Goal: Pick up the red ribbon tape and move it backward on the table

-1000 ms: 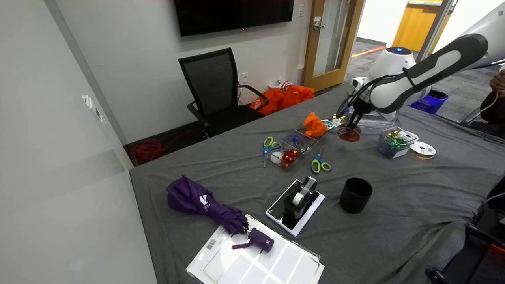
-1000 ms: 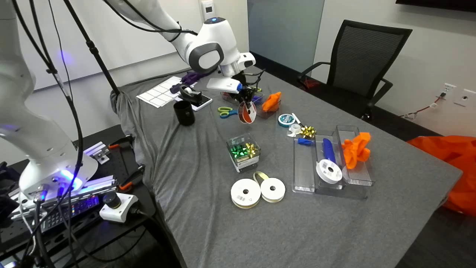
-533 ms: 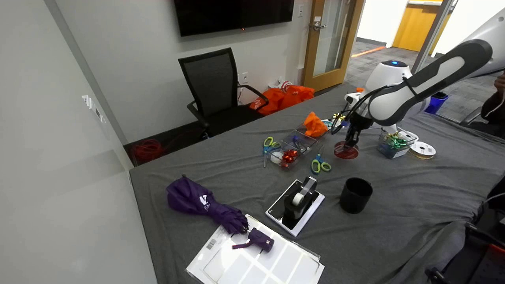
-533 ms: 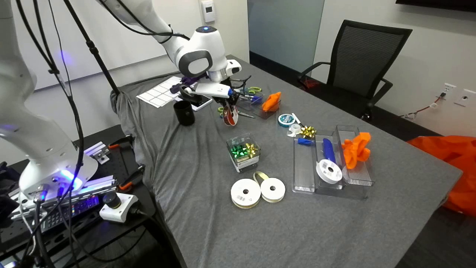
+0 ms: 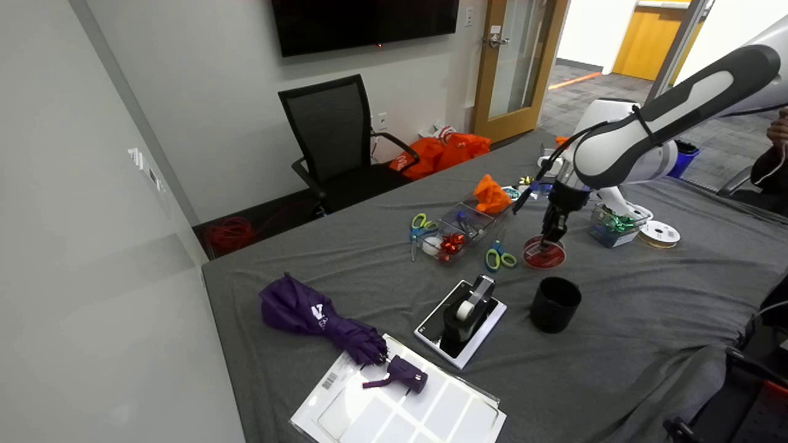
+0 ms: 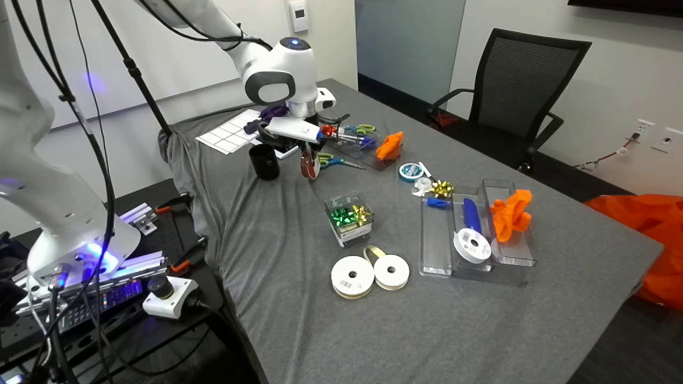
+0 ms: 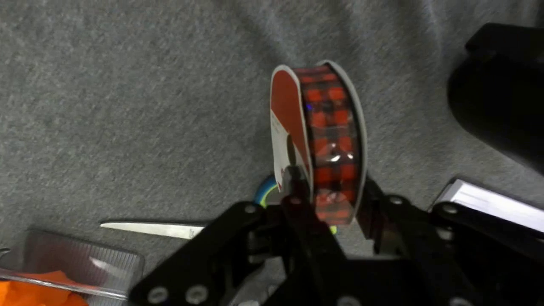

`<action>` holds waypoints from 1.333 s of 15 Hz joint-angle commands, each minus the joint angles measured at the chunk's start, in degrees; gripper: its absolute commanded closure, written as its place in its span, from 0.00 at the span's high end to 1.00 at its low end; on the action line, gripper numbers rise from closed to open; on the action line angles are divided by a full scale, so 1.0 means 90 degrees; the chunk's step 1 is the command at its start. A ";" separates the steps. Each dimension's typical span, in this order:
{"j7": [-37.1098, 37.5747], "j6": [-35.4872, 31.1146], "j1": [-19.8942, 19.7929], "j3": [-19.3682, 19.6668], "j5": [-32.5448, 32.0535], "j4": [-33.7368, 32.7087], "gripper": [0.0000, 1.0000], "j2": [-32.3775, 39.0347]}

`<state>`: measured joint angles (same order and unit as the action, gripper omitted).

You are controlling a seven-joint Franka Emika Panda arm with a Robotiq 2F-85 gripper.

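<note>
The red ribbon tape (image 7: 329,136) is a roll of red and black checked ribbon between pale-edged side discs. My gripper (image 7: 332,187) is shut on it, one finger against each disc, in the wrist view. The roll hangs on edge below the fingers. It shows under my gripper (image 5: 550,237) in an exterior view, where the ribbon tape (image 5: 545,258) is beside the black cup (image 5: 555,304). It also shows in an exterior view (image 6: 309,166). It looks a little above the grey-draped table (image 6: 299,330); the exact gap is hard to tell.
Green and blue scissors (image 5: 500,257) lie close beside the roll. A tape dispenser (image 5: 471,311) stands past the cup. A clear organizer (image 6: 363,149) holds a red bow. A clear box of bows (image 6: 349,218) and white spools (image 6: 352,277) stand on the table.
The gripper has carried the ribbon tape toward the black cup and tape dispenser, leftward in an exterior view. It stays held throughout. The other objects have not moved.
</note>
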<state>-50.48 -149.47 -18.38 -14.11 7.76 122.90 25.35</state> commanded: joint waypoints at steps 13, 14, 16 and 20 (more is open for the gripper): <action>-0.0271 0.0692 0.0390 0.0509 0.0348 0.0180 0.97 -0.0302; -0.0277 0.0682 0.0394 0.0520 0.0342 0.0193 0.99 -0.0310; -0.0336 0.0650 0.0375 0.0511 0.0359 0.0248 1.00 -0.0359; -0.0458 0.0532 0.0516 0.0688 -0.0067 0.0594 1.00 -0.0765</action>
<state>-52.79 -144.10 -15.60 -10.38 10.15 123.54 23.79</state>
